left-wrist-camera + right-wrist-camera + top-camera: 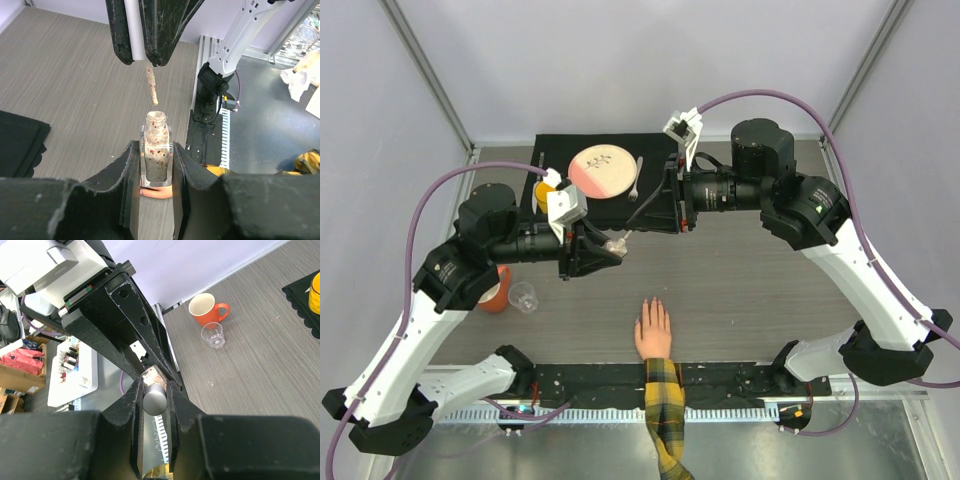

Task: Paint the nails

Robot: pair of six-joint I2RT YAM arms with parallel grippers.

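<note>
The flesh-coloured hand (653, 332) with a yellow-and-black plaid sleeve (665, 405) lies palm down near the table's front edge. The nails (653, 302) at its fingertips are tiny. My left gripper (612, 247) is shut on a small clear bottle (156, 150) of speckled polish with an open neck, held above the table. One finger of the hand (155, 193) shows under the bottle. My right gripper (638, 222) is shut on the bottle's cap (154, 399). The cap's brush (151, 87) hangs just above the bottle's neck, coated in polish.
A black mat (560, 150) at the back holds a pink plate (600, 168), a fork (637, 178) and a yellow cup (544, 190). An orange mug (495, 292) and a clear glass (523, 296) stand at the left. A black strip (740, 378) runs along the near edge.
</note>
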